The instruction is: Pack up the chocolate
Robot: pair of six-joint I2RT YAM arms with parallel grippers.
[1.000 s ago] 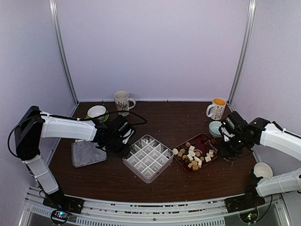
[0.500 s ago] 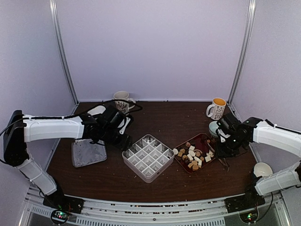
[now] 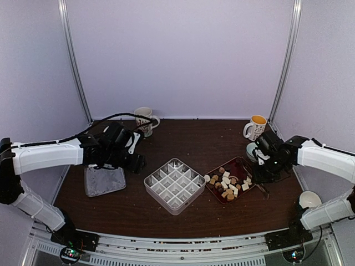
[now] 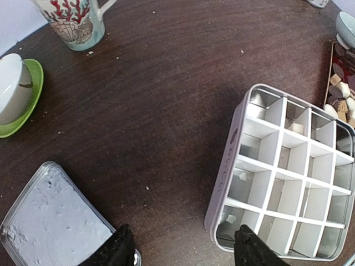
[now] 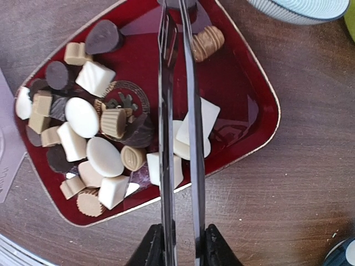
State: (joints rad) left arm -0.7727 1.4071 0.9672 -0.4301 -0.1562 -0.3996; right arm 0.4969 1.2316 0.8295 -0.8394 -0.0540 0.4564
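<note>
Many small brown, tan and white chocolates (image 5: 104, 157) crowd red tray (image 5: 244, 94); right gripper (image 5: 182, 244), clenched on long metal tongs (image 5: 165, 111), may pinch two or flick one out. Left gripper (image 4: 186, 249) released.

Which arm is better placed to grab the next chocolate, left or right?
Most likely right. The right gripper holds the tongs over the red tray of chocolates. The left gripper is open and empty beside the divided box, away from the tray.

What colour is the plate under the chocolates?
The plate is shiny dark red with a thin gold edge; the right wrist view shows it best.
</note>
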